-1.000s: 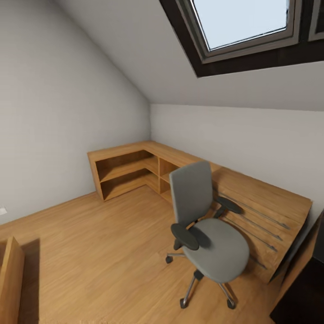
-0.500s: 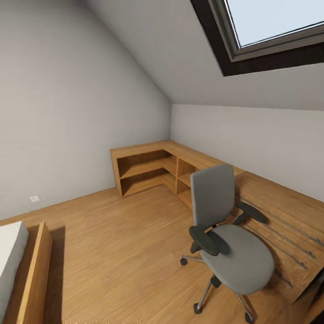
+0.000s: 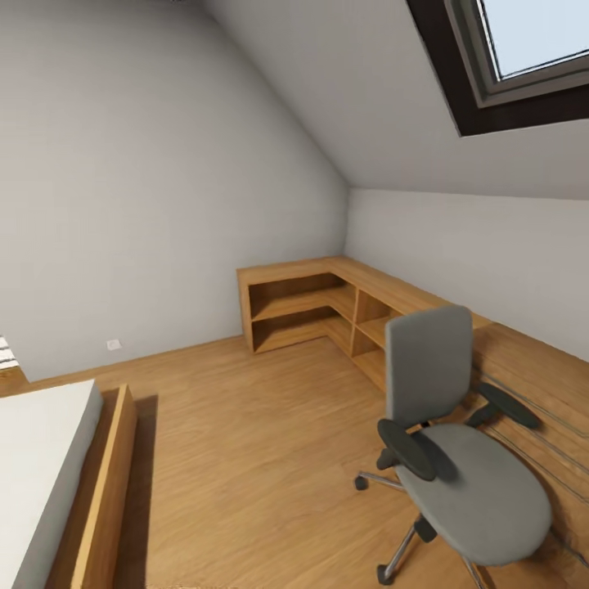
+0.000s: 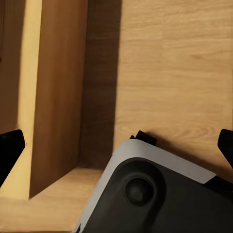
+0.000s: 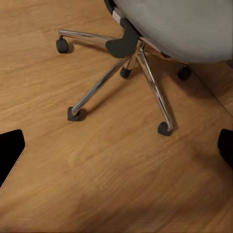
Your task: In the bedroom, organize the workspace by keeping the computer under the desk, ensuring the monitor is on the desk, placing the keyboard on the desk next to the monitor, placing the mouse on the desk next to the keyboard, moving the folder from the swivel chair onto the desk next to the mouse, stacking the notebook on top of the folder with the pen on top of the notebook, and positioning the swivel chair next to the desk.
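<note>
Light wood plank floor [image 3: 245, 442] of the attic room. The swivel chair [image 3: 458, 458] stands on it on its castors, just beside the low L-shaped wooden cabinet [image 3: 327, 303]. The wood-framed bed [image 3: 74, 474] rests on the floor well apart from the chair.

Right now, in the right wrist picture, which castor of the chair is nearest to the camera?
The castor ending the longest metal leg; the others sit farther up, nearer the swivel chair seat.

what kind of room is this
Most likely an attic bedroom with a work corner: a sloped ceiling with a skylight, the corner of a bed on a wood floor, and a grey swivel chair beside low wooden shelving.
</note>
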Controlling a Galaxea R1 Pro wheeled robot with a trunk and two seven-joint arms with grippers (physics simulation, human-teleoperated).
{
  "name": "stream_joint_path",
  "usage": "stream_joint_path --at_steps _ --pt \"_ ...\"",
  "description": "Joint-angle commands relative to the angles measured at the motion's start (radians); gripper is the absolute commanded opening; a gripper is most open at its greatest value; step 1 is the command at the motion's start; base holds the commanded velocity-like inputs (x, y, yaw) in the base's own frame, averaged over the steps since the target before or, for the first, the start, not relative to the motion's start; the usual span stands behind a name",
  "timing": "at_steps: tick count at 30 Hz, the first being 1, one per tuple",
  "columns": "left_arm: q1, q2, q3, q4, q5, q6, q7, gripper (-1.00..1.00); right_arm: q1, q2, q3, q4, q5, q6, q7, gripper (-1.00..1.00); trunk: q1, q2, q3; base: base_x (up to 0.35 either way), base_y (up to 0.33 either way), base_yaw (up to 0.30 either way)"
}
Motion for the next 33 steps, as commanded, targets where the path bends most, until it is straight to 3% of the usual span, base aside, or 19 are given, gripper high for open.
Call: stream_joint_path --at_steps 1,10,33 --pt "-0.001 0.0 -0.012 0.0 0.003 -0.003 0.007 1.0 -0.001 0.0 0.009 0.002 -0.004 -0.003 -0.004 1.0 0.0 -0.001 -0.001 0.0 0.0 0.286" --pt "-0.001 0.0 -0.019 0.001 0.004 -0.001 0.007 1.0 -0.001 0.0 0.009 0.002 -0.004 -0.001 -0.004 1.0 0.0 -0.001 -0.001 0.09 0.0 0.285" --pt "-0.001 0.0 -0.02 0.001 0.005 0.0 0.007 1.0 0.0 -0.001 0.009 0.002 -0.004 -0.001 -0.004 1.0 0.0 -0.001 -0.009 0.311 0.0 0.225"
